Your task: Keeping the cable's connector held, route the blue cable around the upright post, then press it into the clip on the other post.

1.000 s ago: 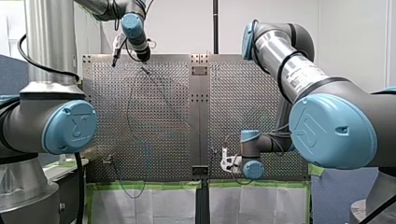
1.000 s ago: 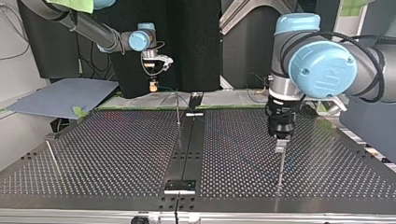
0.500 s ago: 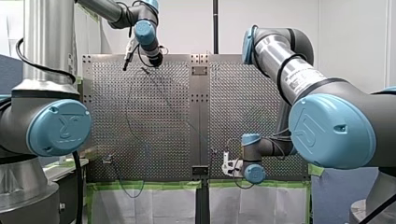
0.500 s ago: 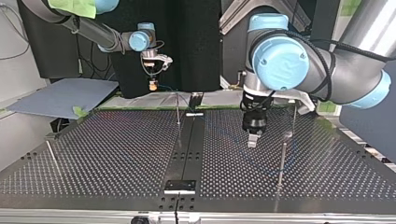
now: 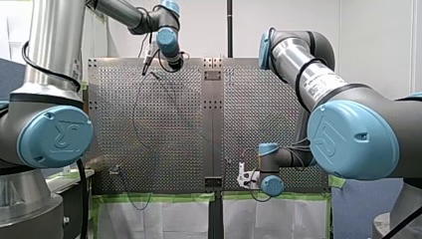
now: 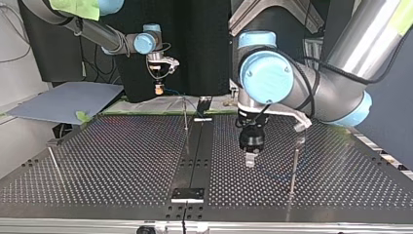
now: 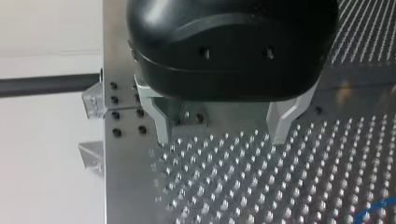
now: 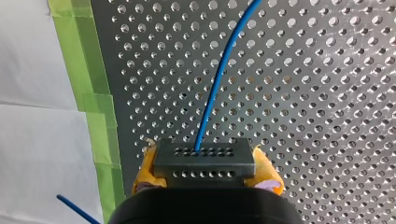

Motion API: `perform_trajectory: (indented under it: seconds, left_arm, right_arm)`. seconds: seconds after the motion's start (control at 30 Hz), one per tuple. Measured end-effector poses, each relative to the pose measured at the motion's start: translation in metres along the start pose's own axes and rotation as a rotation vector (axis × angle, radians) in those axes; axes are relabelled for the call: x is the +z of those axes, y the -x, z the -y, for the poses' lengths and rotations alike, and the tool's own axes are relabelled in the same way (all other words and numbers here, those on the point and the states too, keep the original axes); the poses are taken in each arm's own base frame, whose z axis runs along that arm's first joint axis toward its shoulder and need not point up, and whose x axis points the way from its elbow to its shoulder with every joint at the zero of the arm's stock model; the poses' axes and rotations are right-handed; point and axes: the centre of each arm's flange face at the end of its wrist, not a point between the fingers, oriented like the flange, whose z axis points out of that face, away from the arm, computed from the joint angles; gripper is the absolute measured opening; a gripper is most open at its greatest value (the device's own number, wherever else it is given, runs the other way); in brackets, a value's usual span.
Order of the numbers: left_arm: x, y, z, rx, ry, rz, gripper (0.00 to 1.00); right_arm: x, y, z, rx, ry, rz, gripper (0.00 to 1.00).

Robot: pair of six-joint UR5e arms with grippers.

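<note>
My right hand [image 8: 205, 164] pinches the black connector [image 8: 204, 156] between its yellow pads [image 8: 267, 171], and the blue cable [image 8: 218, 88] comes out of it and goes off over the counter [image 8: 327, 116] full of holes. My left hand [image 7: 222, 136] has its two metal fingers [image 7: 159, 119] spread wide (it hangs just above the counter), near a thin upright post [image 6: 293, 168] in the top view.

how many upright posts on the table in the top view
3: left post at the view's left edge, centre post by the middle strip, right post beside my left arm, which may hide others.
</note>
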Motion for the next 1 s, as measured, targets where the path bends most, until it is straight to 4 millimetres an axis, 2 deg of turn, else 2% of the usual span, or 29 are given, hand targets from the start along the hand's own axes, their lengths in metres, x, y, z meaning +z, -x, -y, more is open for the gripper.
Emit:
perform_trajectory:
  seconds: [0.2, 0.6, 1.0]
  left_arm:
    - [0.022, -0.007, 0.001, 0.041, 0.056, -0.018, 1.0]
    - [0.053, -0.054, 0.013, 0.17, 0.141, -0.104, 1.0]
    - [0.064, -0.06, -0.004, 0.239, 0.262, -0.127, 1.0]
  right_arm:
    - [0.0, 0.0, 0.0, 0.0, -0.003, 0.0, 0.0]
    - [0.0, 0.0, 0.0, 0.002, -0.003, -0.001, 0.0]
    - [0.0, 0.002, 0.0, 0.0, -0.003, 0.002, 0.0]
